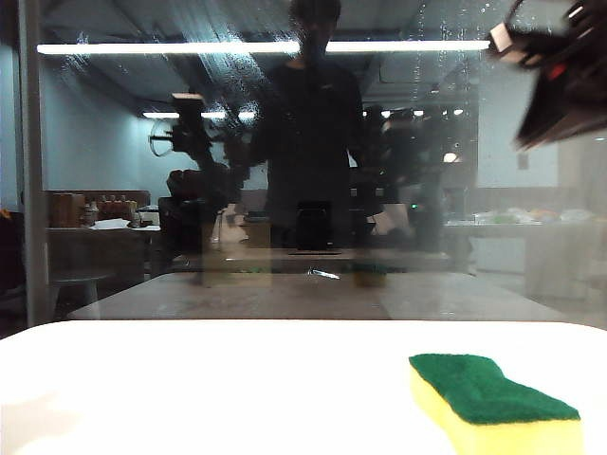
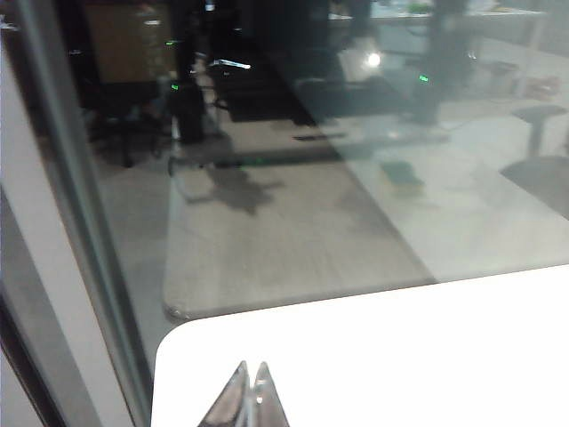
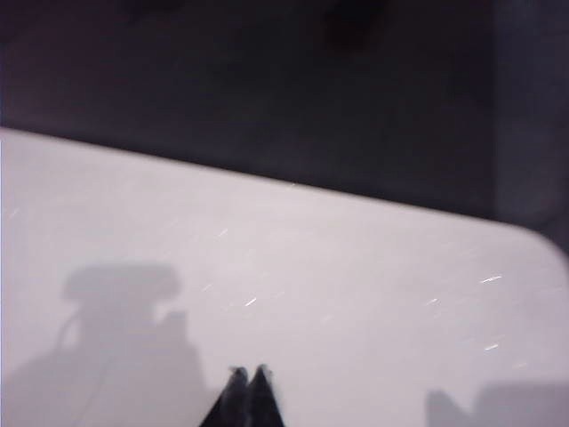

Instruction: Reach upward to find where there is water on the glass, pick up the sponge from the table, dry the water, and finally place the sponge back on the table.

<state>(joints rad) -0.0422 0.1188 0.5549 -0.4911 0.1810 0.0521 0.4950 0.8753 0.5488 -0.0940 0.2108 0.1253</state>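
The sponge (image 1: 493, 403), yellow foam with a green top, lies on the white table (image 1: 190, 389) at the front right, with nothing touching it. Behind the table stands the glass (image 1: 313, 171), dark and reflective, with streaks and droplets of water (image 1: 223, 62) near its top. My right arm (image 1: 560, 85) hangs blurred at the upper right, high above the sponge. The right gripper (image 3: 249, 369) is shut and empty over the bare table (image 3: 311, 267). Over the table's corner (image 2: 373, 347) by the glass (image 2: 293, 196), my left gripper (image 2: 252, 366) is shut and empty too.
A dark vertical frame bar (image 1: 31, 161) bounds the glass on the left. The glass mirrors a dark figure (image 1: 313, 123), ceiling lights and brown tables. The table's far edge (image 1: 303, 322) runs right along the pane.
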